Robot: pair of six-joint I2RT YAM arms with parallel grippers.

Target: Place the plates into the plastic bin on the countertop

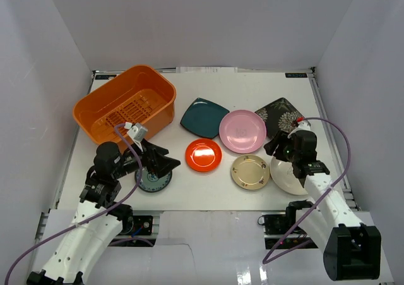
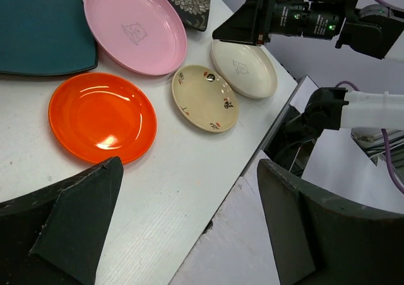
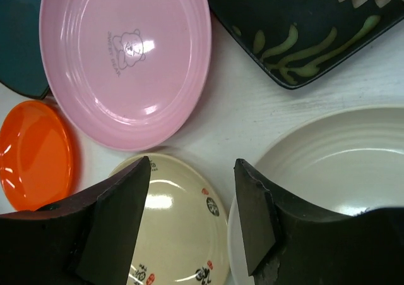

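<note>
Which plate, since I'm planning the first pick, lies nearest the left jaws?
The green-blue patterned plate, partly hidden beneath them; the others lie farther right.

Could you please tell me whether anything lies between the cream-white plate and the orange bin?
Yes. The beige-gold plate and the red plate lie flat along that way, and the left gripper, open, hangs near the front corner of the orange bin. The open right gripper hovers over the edge of the cream-white plate.
</note>
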